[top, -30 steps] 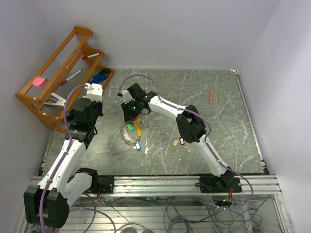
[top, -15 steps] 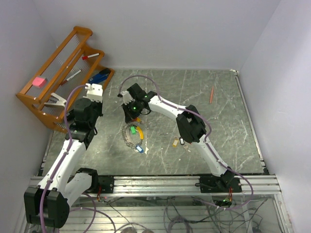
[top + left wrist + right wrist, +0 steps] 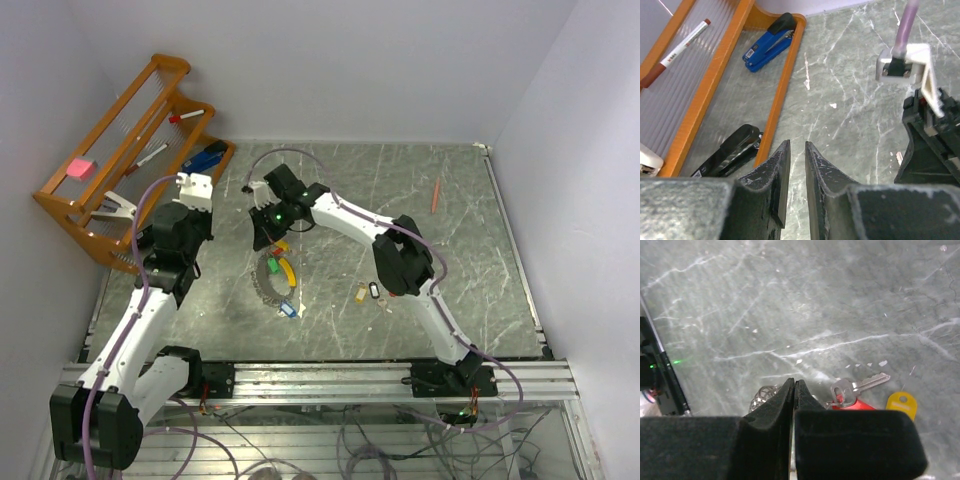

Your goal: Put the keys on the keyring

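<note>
While its arm stretches leftward, the right gripper (image 3: 793,385) is pinched closed, empty.
The left gripper (image 3: 797,146) faces the rack (image 3: 785,70), barely parted, holding nothing.

Table (image 3: 480,290) right of keys (image 3: 281,272) passable — wooden rack (image 3: 130,165) blocks far-left corner.

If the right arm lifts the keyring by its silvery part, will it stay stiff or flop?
Likely floppy: the keyring has a silvery part lying in a loose, uneven curve, like a chain, so it would probably droop. It looks thin, so probably light. Pushed, it may slide on the smooth table.
</note>
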`<state>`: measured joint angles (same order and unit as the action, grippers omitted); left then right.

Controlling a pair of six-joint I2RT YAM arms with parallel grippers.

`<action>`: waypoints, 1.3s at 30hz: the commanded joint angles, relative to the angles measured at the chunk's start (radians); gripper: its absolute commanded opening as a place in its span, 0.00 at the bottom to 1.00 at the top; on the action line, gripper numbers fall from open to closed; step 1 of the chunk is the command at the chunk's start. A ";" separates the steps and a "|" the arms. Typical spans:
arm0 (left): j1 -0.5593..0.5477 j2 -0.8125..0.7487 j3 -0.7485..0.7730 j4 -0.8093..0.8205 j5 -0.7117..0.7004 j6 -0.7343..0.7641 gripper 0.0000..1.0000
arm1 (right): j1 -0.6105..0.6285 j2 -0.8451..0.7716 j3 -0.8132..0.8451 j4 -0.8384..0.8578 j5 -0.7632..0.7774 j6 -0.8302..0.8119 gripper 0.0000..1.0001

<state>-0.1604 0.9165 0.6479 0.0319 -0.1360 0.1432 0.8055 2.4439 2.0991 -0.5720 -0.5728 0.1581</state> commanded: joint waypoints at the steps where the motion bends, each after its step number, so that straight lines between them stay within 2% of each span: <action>1: 0.014 0.014 -0.017 0.047 0.083 -0.063 0.29 | -0.002 -0.132 -0.050 0.062 -0.033 0.032 0.00; 6: 0.033 0.053 -0.026 0.073 0.261 -0.146 0.28 | -0.010 -0.229 -0.195 0.167 -0.061 0.076 0.00; 13: 0.033 0.139 -0.070 0.170 0.578 -0.128 0.29 | -0.018 -0.262 -0.300 0.216 -0.078 0.104 0.00; 17: 0.042 0.141 -0.086 0.162 0.454 -0.130 0.28 | -0.027 -0.252 -0.317 0.201 -0.062 0.096 0.00; 18: 0.051 0.140 -0.090 0.158 0.393 -0.143 0.28 | -0.029 -0.243 -0.306 0.177 -0.066 0.075 0.06; 19: 0.065 0.144 -0.094 0.154 0.337 -0.167 0.28 | -0.028 -0.235 -0.290 0.163 -0.064 0.060 0.19; 20: 0.083 0.146 -0.097 0.148 0.294 -0.191 0.28 | -0.027 -0.222 -0.274 0.142 -0.068 0.033 0.27; 22: 0.121 0.149 -0.095 0.134 0.247 -0.237 0.27 | -0.026 -0.197 -0.237 0.111 -0.066 -0.018 0.32; 25: 0.146 0.143 -0.078 0.109 0.249 -0.294 0.26 | -0.026 -0.124 -0.127 0.033 -0.034 -0.080 0.32; 30: 0.176 0.146 -0.046 0.058 0.277 -0.311 0.25 | -0.028 0.032 0.065 -0.049 -0.059 -0.076 0.29; 39: 0.177 0.143 -0.041 0.040 0.297 -0.286 0.25 | -0.023 0.069 0.053 0.032 -0.079 -0.055 0.34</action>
<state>0.0090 1.0645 0.5808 0.0723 0.1570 -0.1394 0.7811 2.5072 2.1376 -0.5705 -0.6254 0.1066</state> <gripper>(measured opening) 0.253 0.336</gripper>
